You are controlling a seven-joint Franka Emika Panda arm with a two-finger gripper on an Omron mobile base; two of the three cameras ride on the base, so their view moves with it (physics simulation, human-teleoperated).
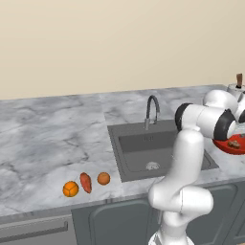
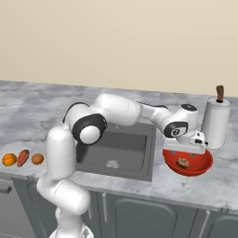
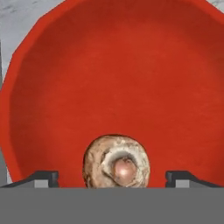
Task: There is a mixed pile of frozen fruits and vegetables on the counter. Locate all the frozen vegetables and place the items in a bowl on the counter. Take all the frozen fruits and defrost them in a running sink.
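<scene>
The red bowl point(image 2: 205, 164) point(image 1: 228, 149) point(image 3: 113, 74) stands on the marble counter point(image 1: 48, 129) right of the sink point(image 1: 143, 146) point(image 2: 122, 148). A brown-beige mushroom point(image 3: 116, 161) point(image 2: 182, 162) lies inside it. My gripper point(image 3: 113, 177) point(image 2: 186, 151) hovers just over the bowl, open, its fingertips point(image 3: 43, 177) well clear of the mushroom on both sides. Left of the sink lie an orange ball with dark lines point(image 1: 70, 189) point(image 2: 9, 159), a reddish oblong piece point(image 1: 85, 182) point(image 2: 23, 158) and a plain orange ball point(image 1: 104, 178) point(image 2: 37, 159).
A curved grey faucet point(image 1: 152, 110) rises behind the basin; I see no water running. A white cylinder with a brown knob point(image 2: 215, 122) stands just behind the bowl. The counter's front edge runs close to the three food pieces.
</scene>
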